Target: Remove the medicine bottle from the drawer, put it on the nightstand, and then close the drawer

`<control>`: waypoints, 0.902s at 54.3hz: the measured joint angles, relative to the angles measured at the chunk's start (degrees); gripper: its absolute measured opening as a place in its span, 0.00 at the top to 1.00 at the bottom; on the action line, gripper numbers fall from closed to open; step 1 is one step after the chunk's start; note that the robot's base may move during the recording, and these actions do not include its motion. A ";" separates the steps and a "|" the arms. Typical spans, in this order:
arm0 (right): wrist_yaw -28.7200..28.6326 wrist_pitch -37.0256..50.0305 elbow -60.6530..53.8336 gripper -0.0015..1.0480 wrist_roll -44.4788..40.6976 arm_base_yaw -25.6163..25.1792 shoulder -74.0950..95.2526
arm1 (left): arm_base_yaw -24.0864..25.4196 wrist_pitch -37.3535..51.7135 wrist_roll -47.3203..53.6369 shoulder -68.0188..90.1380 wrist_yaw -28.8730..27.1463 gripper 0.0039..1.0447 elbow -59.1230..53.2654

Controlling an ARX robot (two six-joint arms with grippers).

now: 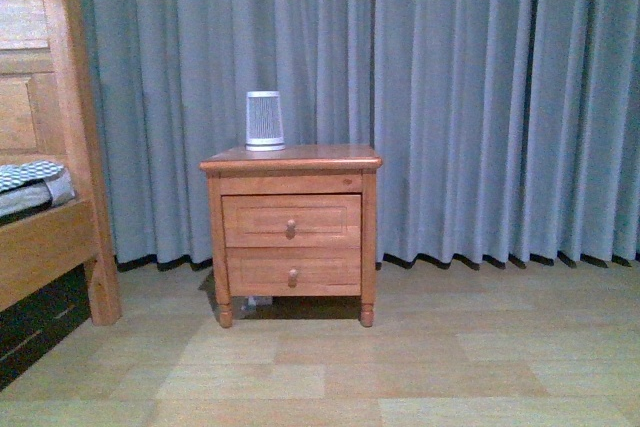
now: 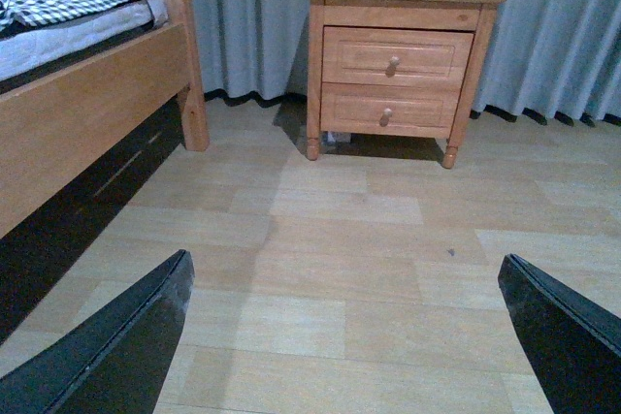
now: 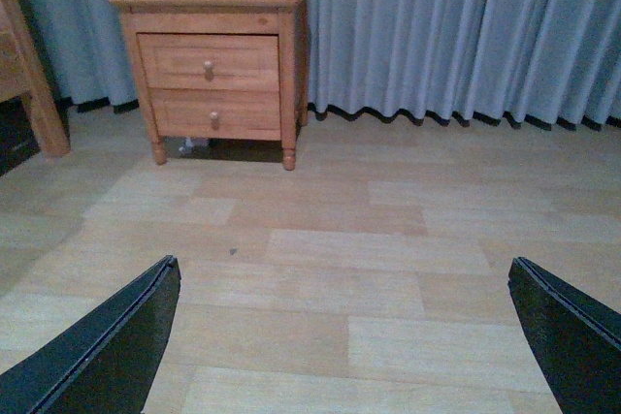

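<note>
Front view shows the small orange-brown wooden nightstand [image 1: 290, 158] with its upper honey-brown drawer [image 1: 255, 222] fully shut. The tiny white medicine bottle is nowhere visible, so it is presumably inside. Your left gripper [image 2: 344, 257] and right gripper [image 3: 343, 260] hang over the floor, jaws wide apart and empty, well short of the cabinet. The round wooden knob [image 1: 291, 228] is small, and an off-centre pinch could slip off. The ribbed white-grey cylinder [image 1: 265, 120], left of centre on the top, could be knocked when you set the bottle down.

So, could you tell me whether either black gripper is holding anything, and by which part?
Nothing is held: the left gripper and the right gripper both gape open above pale wood-plank floor.
</note>
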 joint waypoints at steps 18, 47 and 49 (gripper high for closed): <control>0.00 0.00 0.00 0.00 0.00 0.00 0.00 | 0.00 0.00 0.00 0.00 0.00 0.06 0.00; 0.00 0.00 0.00 0.00 0.00 0.00 0.00 | 0.00 0.00 0.00 0.00 0.00 0.06 0.00; 0.00 0.00 0.00 0.00 0.00 0.00 0.00 | 0.00 0.00 0.00 0.00 0.00 0.06 0.00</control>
